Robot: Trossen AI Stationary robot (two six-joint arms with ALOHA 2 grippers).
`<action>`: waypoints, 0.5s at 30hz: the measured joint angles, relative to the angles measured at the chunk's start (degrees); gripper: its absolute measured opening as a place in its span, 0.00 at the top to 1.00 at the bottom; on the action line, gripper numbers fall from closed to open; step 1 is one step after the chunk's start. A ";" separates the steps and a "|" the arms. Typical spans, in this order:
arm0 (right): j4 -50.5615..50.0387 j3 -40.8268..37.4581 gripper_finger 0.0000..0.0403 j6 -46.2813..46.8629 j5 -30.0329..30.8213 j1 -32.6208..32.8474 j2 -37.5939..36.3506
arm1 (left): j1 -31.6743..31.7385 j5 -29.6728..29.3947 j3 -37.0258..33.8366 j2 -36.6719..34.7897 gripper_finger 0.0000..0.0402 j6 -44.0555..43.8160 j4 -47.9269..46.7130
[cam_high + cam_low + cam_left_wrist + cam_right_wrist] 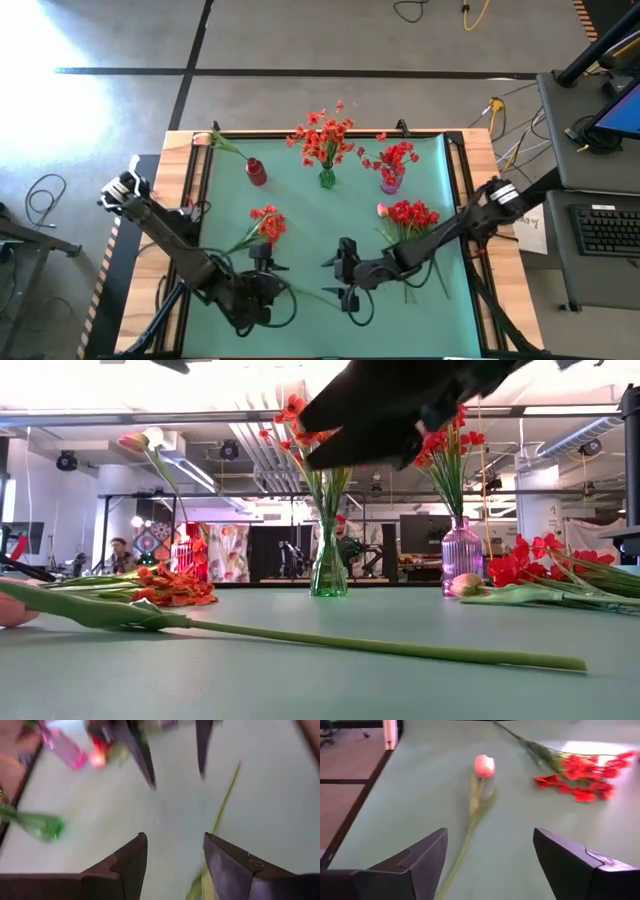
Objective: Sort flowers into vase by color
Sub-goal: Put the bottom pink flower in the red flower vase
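Pink tulip [484, 765] flat on the green mat [300, 215], stem towards the right gripper [490, 857], jaws apart, empty. Left gripper [175, 852] just opposite, jaws also apart over the same stem, holding nothing. Orange bunch [266, 224] and red bunch [412, 215] loose on the mat; three vases [327, 178] at the back. Step, probably: picking up the tulip. Next: lower, close on the stem, lift.

Table mat [300, 215]: matt green, smooth
Table edge [176, 190]: pale bare wood
Green vase [328, 570]: clear glossy glass
Purple vase [461, 556]: ribbed glossy glass
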 joint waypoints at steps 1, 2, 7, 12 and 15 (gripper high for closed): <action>1.69 0.00 0.27 -0.24 -0.35 -0.27 1.25 | -0.09 -0.47 -1.37 -1.16 0.56 1.49 3.04; 3.68 0.00 0.27 -0.33 -0.91 -0.53 2.54 | -0.12 -0.88 -2.94 -2.30 0.56 2.98 6.51; 9.56 0.53 0.30 -0.46 -3.08 -1.51 8.15 | -0.11 -1.48 -11.83 -7.12 0.56 6.83 24.25; 9.26 4.06 0.33 -1.50 -4.68 -1.72 12.42 | -0.11 -4.29 -19.52 -11.09 0.56 5.50 35.27; 9.18 6.11 0.35 -2.09 -5.32 -1.71 14.88 | -0.11 -7.77 -22.30 -13.38 0.56 4.26 38.70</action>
